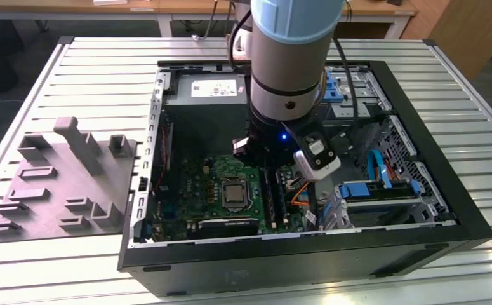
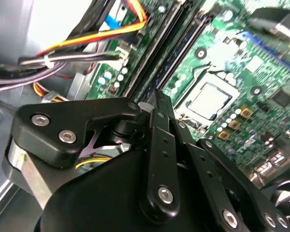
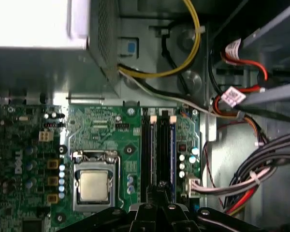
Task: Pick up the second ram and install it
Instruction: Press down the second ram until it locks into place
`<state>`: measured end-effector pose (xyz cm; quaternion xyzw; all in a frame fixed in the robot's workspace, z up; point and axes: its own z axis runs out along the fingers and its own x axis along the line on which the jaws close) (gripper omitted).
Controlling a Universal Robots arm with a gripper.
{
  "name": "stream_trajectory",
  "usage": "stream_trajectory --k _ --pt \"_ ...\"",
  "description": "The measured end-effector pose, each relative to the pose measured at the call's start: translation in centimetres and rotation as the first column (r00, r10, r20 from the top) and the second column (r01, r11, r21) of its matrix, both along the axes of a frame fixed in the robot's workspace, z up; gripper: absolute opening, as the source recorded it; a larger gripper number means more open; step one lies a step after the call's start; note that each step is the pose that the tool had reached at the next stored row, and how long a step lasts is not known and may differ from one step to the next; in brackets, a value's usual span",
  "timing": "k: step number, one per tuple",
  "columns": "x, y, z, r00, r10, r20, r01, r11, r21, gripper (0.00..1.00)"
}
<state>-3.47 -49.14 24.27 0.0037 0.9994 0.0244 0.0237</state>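
Jaws pressed together just above the long black memory slots [image 3: 154, 145] of the green motherboard [image 3: 101, 130], keep the black gripper [image 3: 160, 186] square and press evenly.

We are seeing a thick arm [image 1: 286, 63] wearing silver-grey tube sections with a pale blue cap, a small blue light glowing on its black wrist. Our black pincer [image 2: 157, 104] is showing matte linkage bars studded with silver screws, with a white-and-black camera block [image 1: 316, 155] hanging beside it.
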Motion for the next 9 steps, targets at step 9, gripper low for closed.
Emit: stream_trajectory --k 9 --pt "0.0 -1.76 -0.04 1.0000 0.000 -0.0012 0.000 1.0000 -0.0061 0.11"
